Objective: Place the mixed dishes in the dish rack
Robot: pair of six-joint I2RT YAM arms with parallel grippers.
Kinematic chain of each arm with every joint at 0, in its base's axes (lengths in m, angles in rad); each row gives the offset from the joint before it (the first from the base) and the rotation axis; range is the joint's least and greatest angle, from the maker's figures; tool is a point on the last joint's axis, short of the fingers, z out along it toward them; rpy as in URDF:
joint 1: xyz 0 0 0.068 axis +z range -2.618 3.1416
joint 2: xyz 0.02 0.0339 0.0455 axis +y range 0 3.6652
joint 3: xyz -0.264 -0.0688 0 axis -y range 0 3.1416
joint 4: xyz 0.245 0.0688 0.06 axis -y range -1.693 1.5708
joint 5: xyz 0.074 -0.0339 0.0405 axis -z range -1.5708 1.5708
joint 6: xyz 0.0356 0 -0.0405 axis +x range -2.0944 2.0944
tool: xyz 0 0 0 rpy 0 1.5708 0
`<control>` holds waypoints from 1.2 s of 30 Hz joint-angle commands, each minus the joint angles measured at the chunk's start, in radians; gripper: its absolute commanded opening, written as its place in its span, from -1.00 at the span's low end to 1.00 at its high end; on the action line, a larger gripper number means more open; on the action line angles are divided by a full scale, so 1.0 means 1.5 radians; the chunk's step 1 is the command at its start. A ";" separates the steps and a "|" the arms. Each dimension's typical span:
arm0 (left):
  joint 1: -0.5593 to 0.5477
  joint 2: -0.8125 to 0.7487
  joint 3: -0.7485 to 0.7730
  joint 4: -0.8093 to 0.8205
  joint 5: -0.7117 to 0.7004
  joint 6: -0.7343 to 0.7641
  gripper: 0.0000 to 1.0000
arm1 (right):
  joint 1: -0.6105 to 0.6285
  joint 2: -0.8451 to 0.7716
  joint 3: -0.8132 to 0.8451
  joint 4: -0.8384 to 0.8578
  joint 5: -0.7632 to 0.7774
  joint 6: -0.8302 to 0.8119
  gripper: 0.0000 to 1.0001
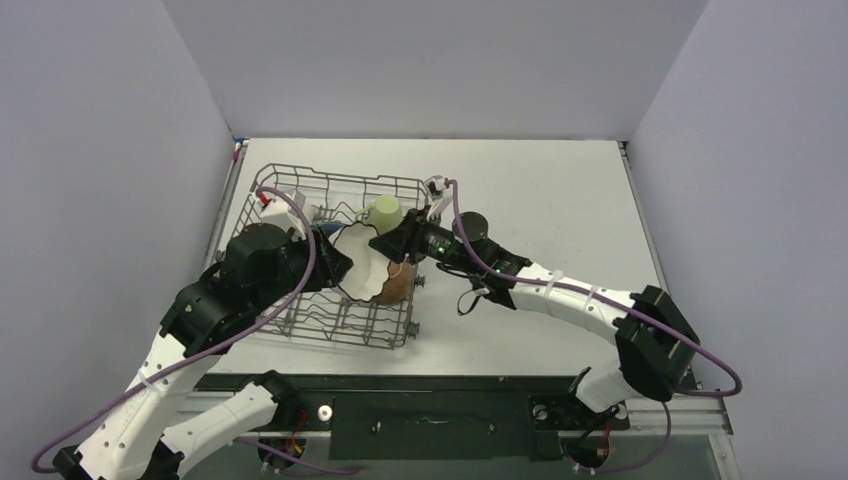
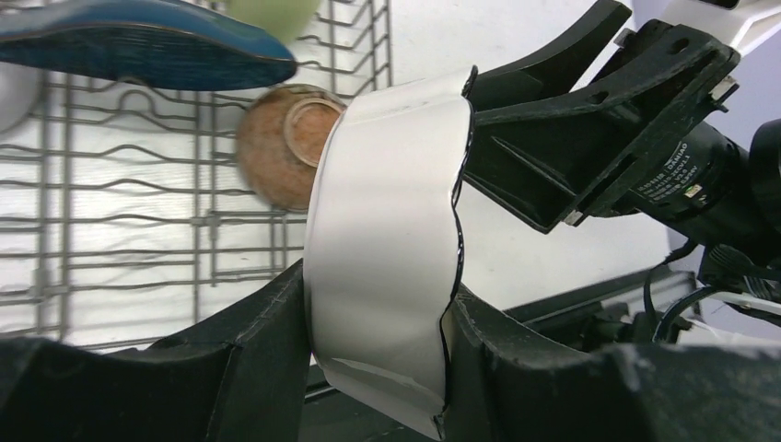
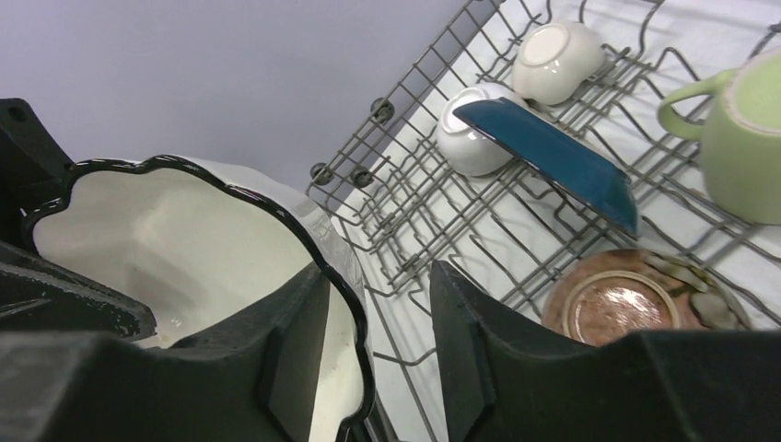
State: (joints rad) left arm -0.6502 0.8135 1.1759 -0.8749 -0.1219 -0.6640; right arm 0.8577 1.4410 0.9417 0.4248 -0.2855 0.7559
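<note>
The white scalloped bowl with a black rim hangs on edge over the dish rack. My left gripper is shut on the bowl's wall, one finger on each side. My right gripper is open and straddles the opposite rim: one finger lies inside the bowl, the other stands apart outside. In the rack are the brown bowl, upside down, the dark blue dish leaning on a plain white bowl, a small white dish and the light green mug.
The rack's upright tines stand right under the bowl. The brown bowl sits by the rack's right wall, next to the right gripper. Bare white table lies right of the rack. Grey walls enclose three sides.
</note>
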 commanded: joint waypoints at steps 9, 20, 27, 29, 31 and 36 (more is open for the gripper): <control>0.012 0.020 0.103 -0.146 -0.189 0.070 -1.00 | -0.004 0.042 0.103 0.006 0.016 0.006 0.40; 0.070 0.056 0.051 -0.125 -0.224 0.148 -1.00 | -0.103 -0.066 0.018 -0.050 -0.021 -0.005 0.53; 0.141 0.094 -0.007 -0.084 -0.249 0.200 -1.00 | -0.112 -0.096 -0.016 -0.077 -0.001 -0.023 0.52; 0.171 0.098 -0.022 -0.069 -0.257 0.227 -1.00 | -0.115 -0.101 -0.033 -0.086 0.002 -0.026 0.52; 0.202 0.107 -0.031 -0.055 -0.263 0.254 -1.00 | -0.119 -0.106 -0.047 -0.091 0.003 -0.028 0.51; 0.251 0.145 -0.036 -0.038 -0.293 0.292 -1.00 | -0.135 -0.123 -0.079 -0.097 0.002 -0.034 0.50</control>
State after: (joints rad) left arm -0.3031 1.0084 1.0969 -1.0573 -0.4812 -0.3008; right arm 0.6777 1.3113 0.8505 0.2649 -0.2947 0.7330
